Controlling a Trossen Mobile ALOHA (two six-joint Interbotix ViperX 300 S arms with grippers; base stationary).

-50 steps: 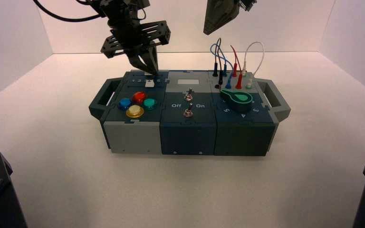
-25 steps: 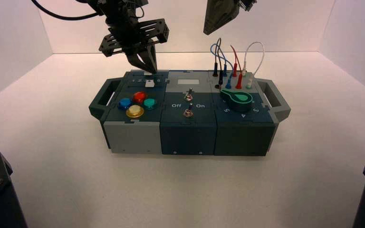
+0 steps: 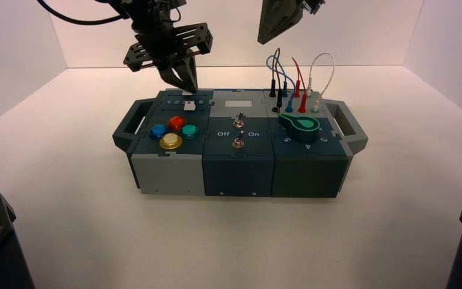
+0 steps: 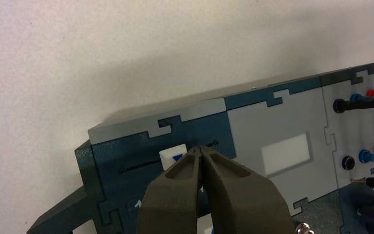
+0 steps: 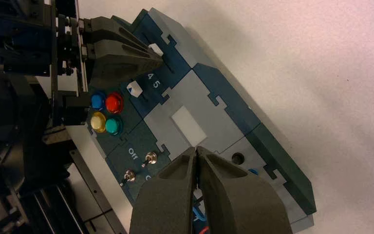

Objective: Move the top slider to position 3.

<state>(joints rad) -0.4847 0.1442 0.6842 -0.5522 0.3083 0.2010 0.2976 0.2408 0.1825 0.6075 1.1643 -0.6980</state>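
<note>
Control box [image 3: 237,174], far-left panel: risk of overshoot at the slider.
Left gripper [image 4: 200,148], fingertips together, is beside the top slider [image 4: 171,155], near mid-track; right gripper [image 5: 197,149], likewise closed, waits above the box's right side. Further one-sided pushing could carry the knob past 3; a high tip could skim over.

High view above, behind; wrist views closer, downward, sharing box [image 3: 238,144].

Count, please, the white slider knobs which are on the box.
2. The top slider is on the far track, beside the left gripper's tips; the lower knob is between it and the coloured buttons. The right gripper hangs idle above the box.
</note>
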